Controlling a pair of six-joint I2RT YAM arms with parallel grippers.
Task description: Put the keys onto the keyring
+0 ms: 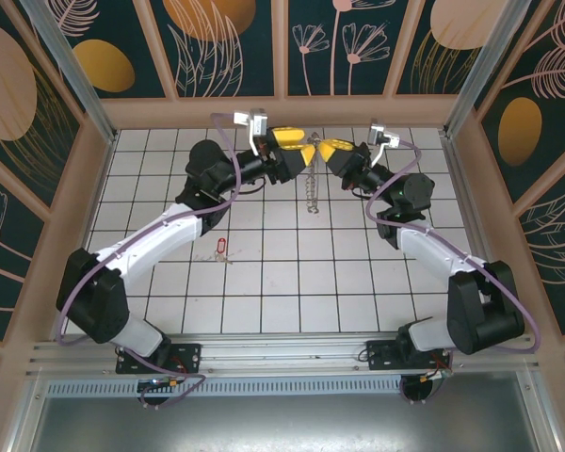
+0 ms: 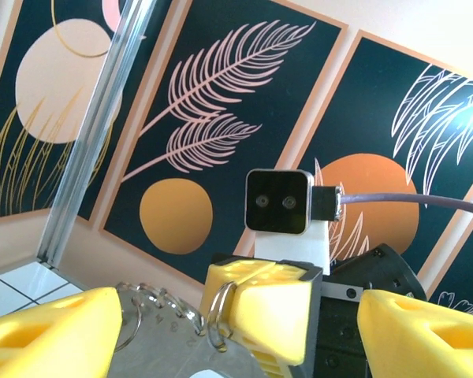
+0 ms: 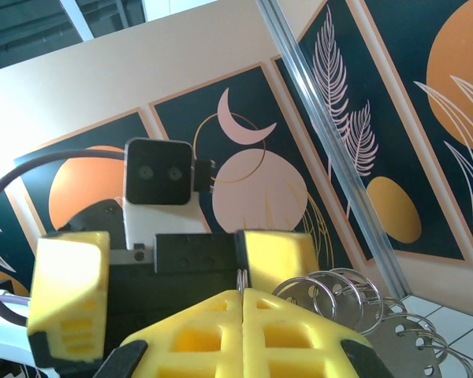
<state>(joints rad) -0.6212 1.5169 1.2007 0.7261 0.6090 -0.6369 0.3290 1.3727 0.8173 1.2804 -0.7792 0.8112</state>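
Note:
The keys (image 1: 220, 248), a small piece with a red-pink head, lie on the white tiles left of centre, far below both grippers. The keyring (image 1: 311, 193) hangs as a string of metal pieces under the two raised grippers at the back. My right gripper (image 1: 327, 153) (image 3: 243, 298) is shut on one thin ring (image 3: 240, 277) of the keyring; more rings (image 3: 343, 295) and a flat metal tag fan out beside it. My left gripper (image 1: 302, 153) (image 2: 236, 331) stands open, its yellow fingers (image 2: 51, 335) wide on either side of the right gripper's closed tips and the held ring (image 2: 217, 311).
Both arms reach up and meet in the air near the back wall (image 1: 282, 108). Aluminium corner posts (image 1: 61, 56) and patterned side panels enclose the tiled floor (image 1: 282, 282).

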